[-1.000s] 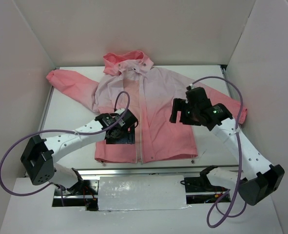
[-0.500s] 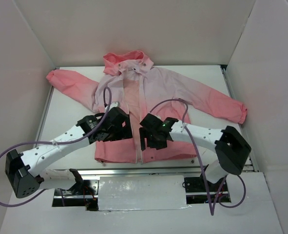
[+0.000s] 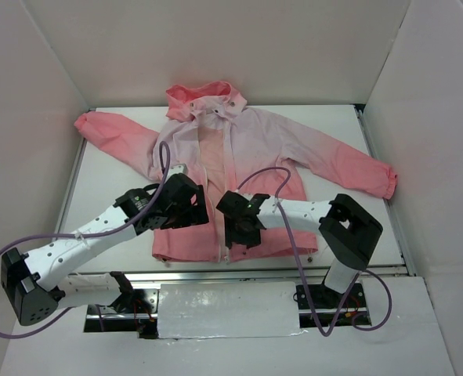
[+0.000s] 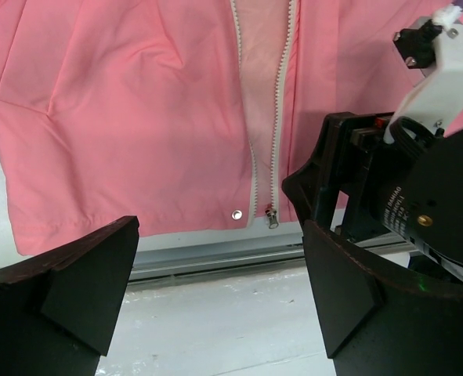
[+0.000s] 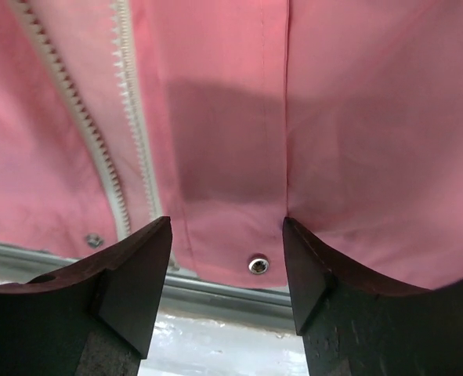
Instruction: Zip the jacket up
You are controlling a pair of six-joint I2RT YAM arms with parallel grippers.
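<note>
The jacket (image 3: pixel 266 153) is lying flat mid-frame, hem toward the bottom, front unzipped. The right gripper is down at the hem and closing, while the left gripper (image 3: pixel 190 207) is hovering near the hem with jaws apart, probably lining up on the slider (image 4: pixel 272 218) at the zipper (image 4: pixel 281 117) foot.

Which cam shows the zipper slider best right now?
Left wrist. The slider is sharp, unblocked and near mid-frame. The right wrist view shows only the teeth, and no slider can be made out there. The top external view shows the zipper as a thin white line, and the slider is too small to tell.
</note>
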